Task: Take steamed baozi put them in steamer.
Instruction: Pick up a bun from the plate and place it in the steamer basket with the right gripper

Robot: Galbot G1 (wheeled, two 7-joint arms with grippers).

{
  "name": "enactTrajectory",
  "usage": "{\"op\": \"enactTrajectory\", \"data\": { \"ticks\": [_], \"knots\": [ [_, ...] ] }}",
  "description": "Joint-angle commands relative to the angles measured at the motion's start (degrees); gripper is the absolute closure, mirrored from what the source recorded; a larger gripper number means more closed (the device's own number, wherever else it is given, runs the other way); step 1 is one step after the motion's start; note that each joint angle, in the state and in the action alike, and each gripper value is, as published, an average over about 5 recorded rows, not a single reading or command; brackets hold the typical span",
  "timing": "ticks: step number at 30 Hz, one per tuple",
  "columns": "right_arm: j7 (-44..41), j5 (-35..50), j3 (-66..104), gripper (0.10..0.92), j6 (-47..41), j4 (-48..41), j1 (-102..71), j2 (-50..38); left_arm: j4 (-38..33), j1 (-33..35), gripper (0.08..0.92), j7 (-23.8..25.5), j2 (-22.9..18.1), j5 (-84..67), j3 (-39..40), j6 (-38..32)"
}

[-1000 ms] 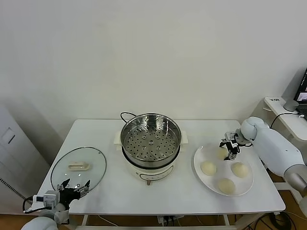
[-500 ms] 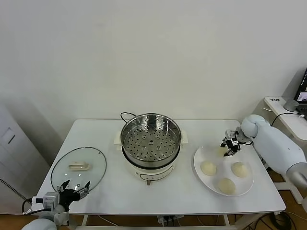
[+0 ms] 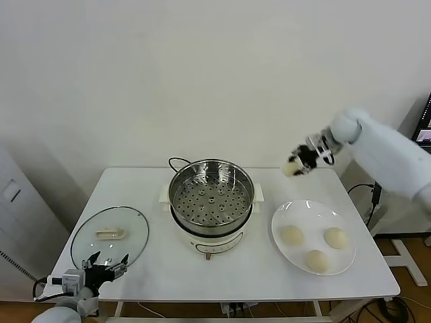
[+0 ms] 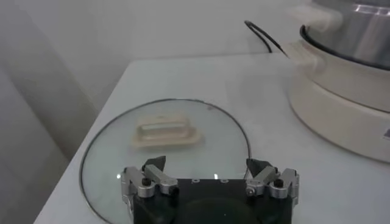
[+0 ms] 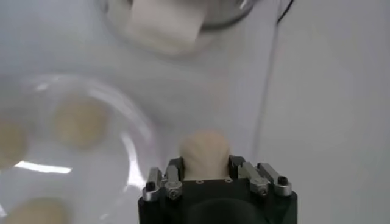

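Note:
My right gripper [image 3: 301, 161] is shut on a cream-white baozi [image 3: 291, 169] and holds it in the air above the table, to the right of the steamer [image 3: 211, 195]. The same baozi [image 5: 205, 155] sits between the right gripper's [image 5: 205, 167] fingers in the right wrist view. Three more baozi [image 3: 292, 235] [image 3: 335, 237] [image 3: 317, 261] lie on the white plate [image 3: 296, 213]. The steamer's perforated tray holds nothing. My left gripper [image 3: 104, 262] is open and empty at the table's front left corner, at the near edge of the glass lid [image 3: 110, 235].
The glass lid with a cream handle [image 4: 164, 133] lies flat at the left. The steamer's black cord [image 3: 176, 161] runs behind it. A side table with a monitor stands at the far right.
My right gripper has lifted one baozi off the plate and carried it up and left towards the steamer. Three baozi stay on the plate. The left arm has hardly moved.

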Motion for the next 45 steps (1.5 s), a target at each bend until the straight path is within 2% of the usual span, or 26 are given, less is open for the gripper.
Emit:
{"op": "enactTrajectory", "data": {
  "ticks": [1,7,10,22,28,45],
  "knots": [
    [-3.02,6.26,-5.15,0.558,14.27,-4.61,9.34,11.44,-0.11,-0.05,0.177,-0.04,0.24,0.05,0.22,0.03],
    [-3.09,0.34,-4.89,0.558,24.87,-6.1,8.18,19.19,-0.18,-0.13,0.177,-0.1,0.58,0.06,0.72,0.08],
    [-3.02,-5.86,-3.54,0.558,27.7,-5.86,7.04,21.25,-0.21,-0.03,0.177,-0.13,0.75,0.06,0.9,0.07],
    [-0.24,-35.06,3.77,0.551,28.54,-1.08,-1.19,24.86,-0.13,0.37,0.177,-0.27,0.9,0.23,1.51,0.14],
    [1.77,-43.4,5.07,0.553,28.54,2.97,-5.66,24.3,0.2,0.8,0.177,-0.29,0.73,0.35,1.5,0.12],
    [6.03,-54.49,8.79,0.558,28.54,5.4,-13.88,24.19,0.13,0.93,0.177,-0.41,0.33,0.59,1.88,0.6]
  ]
}}
